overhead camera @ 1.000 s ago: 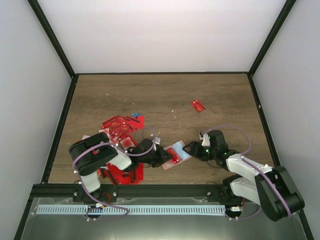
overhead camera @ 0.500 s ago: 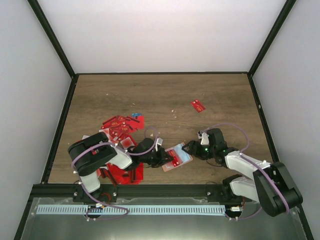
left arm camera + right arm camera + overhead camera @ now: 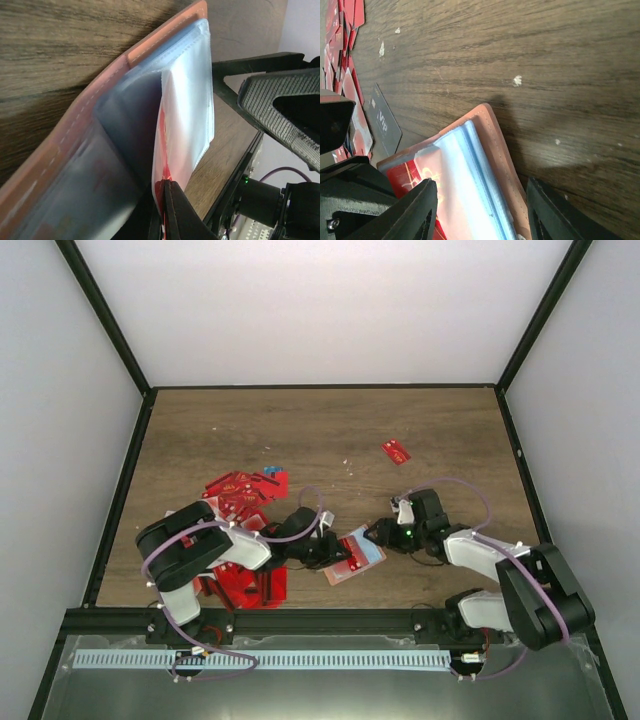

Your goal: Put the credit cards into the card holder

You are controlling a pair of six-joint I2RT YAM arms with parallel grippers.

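A heap of credit cards (image 3: 243,495), most of them bright red, sprawls across the left side of the wooden counter (image 3: 440,430). More red cards (image 3: 245,585) are spilled nearer the left arm's base, and one blue card (image 3: 272,468) lies at the heap's far edge. Just right of the heap, the left pincer (image 3: 325,553) is clamped tight on a red-and-white card (image 3: 185,125), whose free end sits inside a clear blue sleeve of the card holder (image 3: 358,555). The salmon-tan holder, spread open, is near the middle of the counter's front, between the two pincers. A dark grey card (image 3: 387,127) lettered "VIP" lies flat on the wood just beside it, on the heap's side. From the right, the right pincer (image 3: 380,537) meets the holder's other end. Its fingers (image 3: 420,210) stand apart on either side of that end, and whether they press on it cannot be told. Farther back and to the right, a lone red card (image 3: 396,451) lies well apart from everything else.
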